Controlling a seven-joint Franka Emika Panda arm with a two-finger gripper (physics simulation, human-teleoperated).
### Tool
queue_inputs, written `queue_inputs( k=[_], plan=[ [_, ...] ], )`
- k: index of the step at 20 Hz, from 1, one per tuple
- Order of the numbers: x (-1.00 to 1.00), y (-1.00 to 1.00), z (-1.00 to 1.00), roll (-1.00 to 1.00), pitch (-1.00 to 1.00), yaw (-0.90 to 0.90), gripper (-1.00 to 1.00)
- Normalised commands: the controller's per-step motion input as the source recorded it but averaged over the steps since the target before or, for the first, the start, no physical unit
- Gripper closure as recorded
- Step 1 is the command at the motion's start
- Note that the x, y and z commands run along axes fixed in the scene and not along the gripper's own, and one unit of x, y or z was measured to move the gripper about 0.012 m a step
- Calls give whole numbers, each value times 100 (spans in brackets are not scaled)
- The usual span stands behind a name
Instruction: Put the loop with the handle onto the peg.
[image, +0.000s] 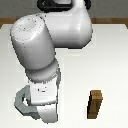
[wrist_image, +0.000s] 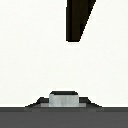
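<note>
A large white robot arm (image: 47, 55) fills the middle of the exterior view, bent low over a white surface (image: 110, 65). Its bulky joints hide most of what lies beneath it. At the lower part of the arm, toward the exterior view's left, a grey curved piece (image: 21, 101) sticks out beside the wrist; what it is cannot be made out. A brown wooden block (image: 95, 104) with square sides stands upright on the surface toward the exterior view's right, well apart from the arm.

The wrist view gives a different picture. It shows mostly bare white surface (wrist_image: 30, 60), one dark tapered shape (wrist_image: 79, 20) pointing into the frame, and a small grey block-like part (wrist_image: 64, 98) against a dark band at the edge. The brown block appears here as the dark tapered shape.

The hand's fingertips are not clearly visible in either view, so whether it is open, closed or holding anything cannot be told. The loop with the handle cannot be identified with certainty, but the peg is the upright brown block.
</note>
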Motion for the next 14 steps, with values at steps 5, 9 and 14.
queue_inputs(
  k=[5, 9, 14],
  plan=[
    [0, 0, -20, 0, 0, 0, -100],
    [0, 0, 0, 0, 0, 0, -100],
    [0, 0, 0, 0, 0, 0, -100]
  ],
)
